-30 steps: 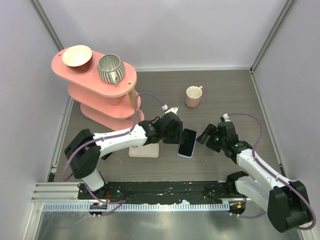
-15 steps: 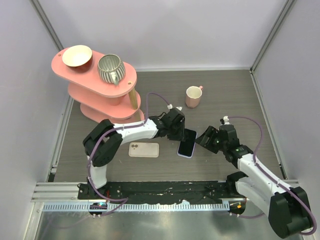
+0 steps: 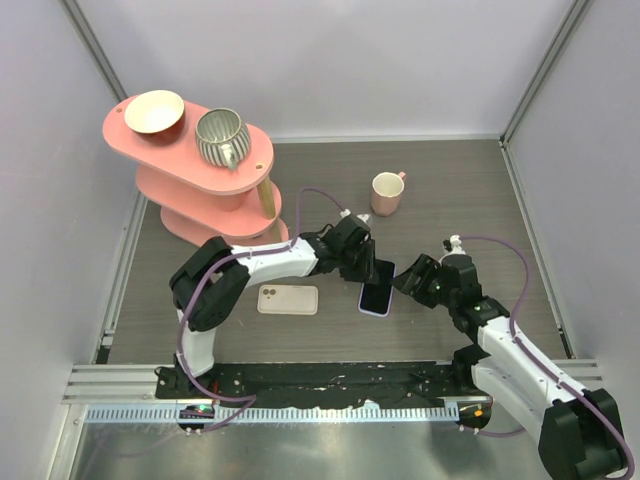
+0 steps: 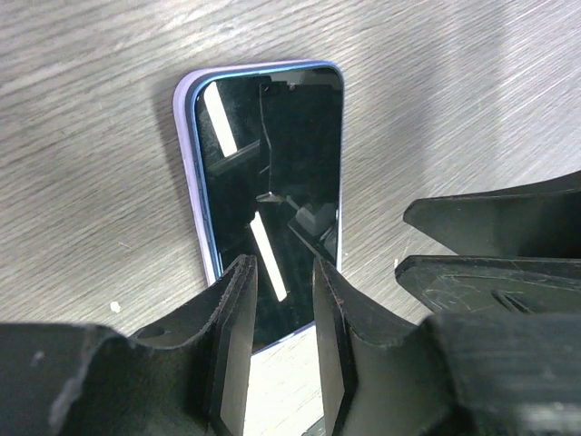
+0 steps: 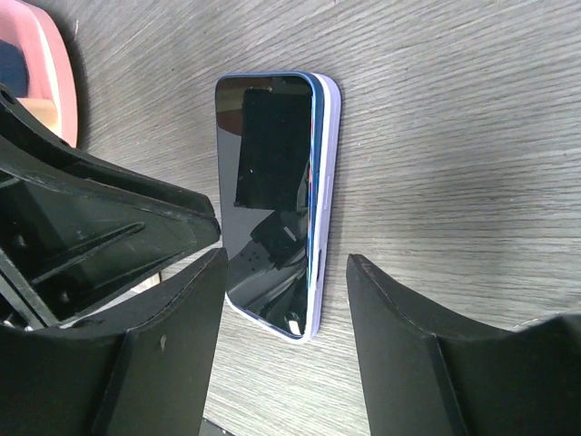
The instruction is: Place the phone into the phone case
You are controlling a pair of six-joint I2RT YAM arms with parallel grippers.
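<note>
A phone (image 3: pixel 376 290) with a black screen and blue rim lies face up in a lilac phone case (image 4: pixel 189 173) on the wood-grain table. In the right wrist view the blue rim (image 5: pixel 315 163) sits slightly proud of the case wall (image 5: pixel 329 182). My left gripper (image 3: pixel 366 268) hovers over the phone's far end with its fingers (image 4: pixel 238 300) a narrow gap apart and nothing between them. My right gripper (image 3: pixel 405 283) is part open at the phone's right side, and its fingers (image 5: pixel 195 300) straddle one end without touching it.
A cream phone-shaped slab with two camera holes (image 3: pixel 288 299) lies left of the phone. A pink mug (image 3: pixel 386 193) stands behind. A pink tiered shelf (image 3: pixel 190 190) at the back left holds a bowl (image 3: pixel 153 111) and a ribbed grey pot (image 3: pixel 221 137).
My left forearm has swung back and uncovered the cream slab. My left gripper stays over the phone. My right gripper has come a little nearer the phone.
</note>
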